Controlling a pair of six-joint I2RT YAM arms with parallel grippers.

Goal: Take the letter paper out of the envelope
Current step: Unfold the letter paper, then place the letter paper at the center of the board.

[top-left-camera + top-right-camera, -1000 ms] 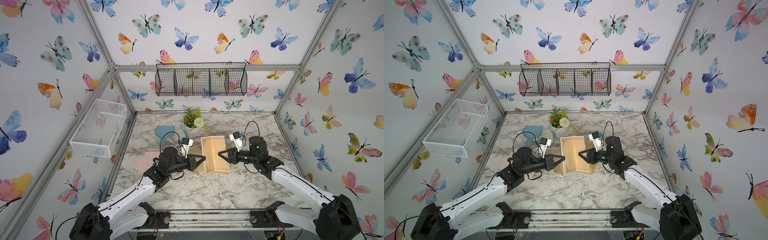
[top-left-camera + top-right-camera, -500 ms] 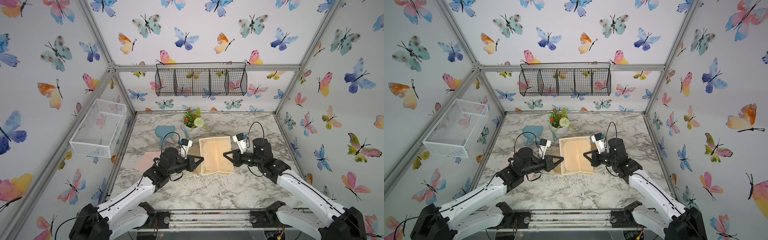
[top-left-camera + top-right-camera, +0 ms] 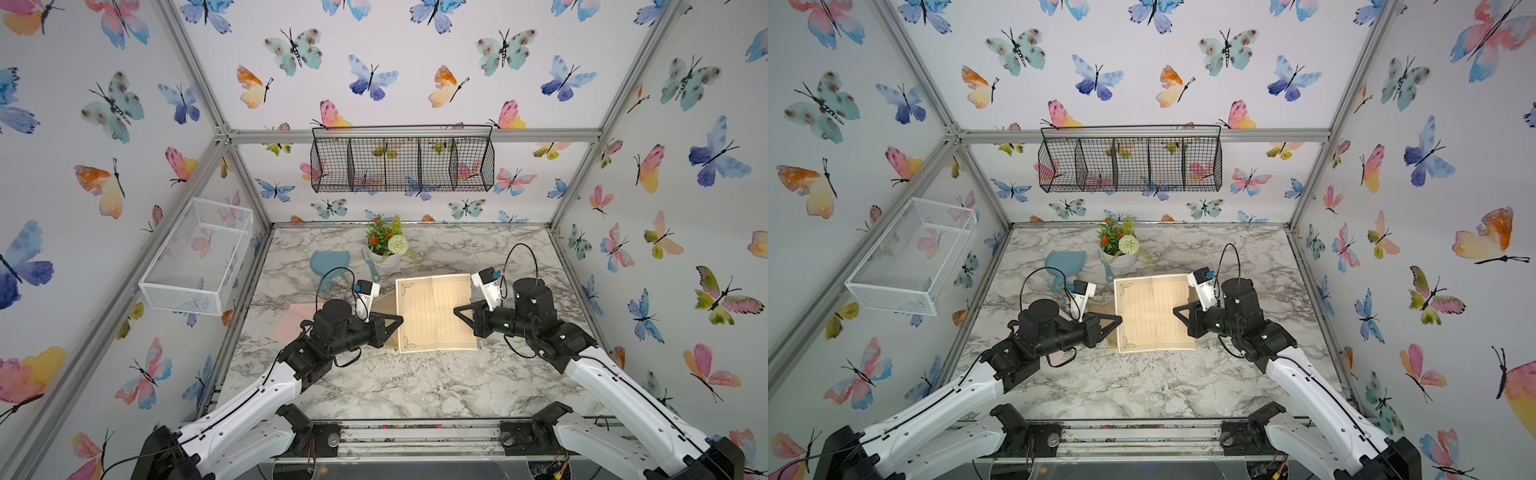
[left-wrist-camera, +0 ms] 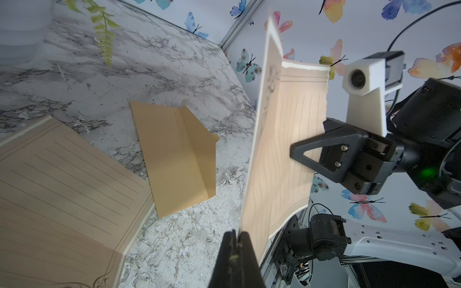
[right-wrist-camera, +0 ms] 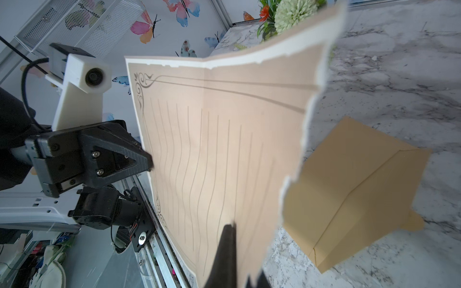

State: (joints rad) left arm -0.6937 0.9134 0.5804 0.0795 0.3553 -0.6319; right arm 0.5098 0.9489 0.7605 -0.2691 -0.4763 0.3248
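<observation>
The letter paper [image 3: 434, 311] [image 3: 1154, 311], a tan lined sheet with a scroll border, hangs spread open above the marble table, fully outside the envelope. My left gripper [image 3: 401, 320] [image 4: 237, 237] is shut on its left edge. On the opposite edge my right gripper [image 3: 455, 309] [image 5: 230, 229] is shut as well. In the wrist views the letter paper [image 4: 282, 149] [image 5: 224, 137] bows slightly between the two grips. The brown envelope [image 4: 174, 154] [image 5: 349, 194] lies on the table below, flap open, touched by neither gripper.
Another lined tan sheet [image 4: 55, 189] lies flat on the table near the envelope. A flower pot [image 3: 384, 249] and a blue object [image 3: 330, 264] stand behind; a pink sheet [image 3: 291, 324] lies at the left. Wire baskets hang on the left wall [image 3: 199, 253] and back wall [image 3: 401, 164].
The paper has gone from half folded to spread flat. My right gripper closed on its edge and drew a little to the right. The left gripper kept its grip.
</observation>
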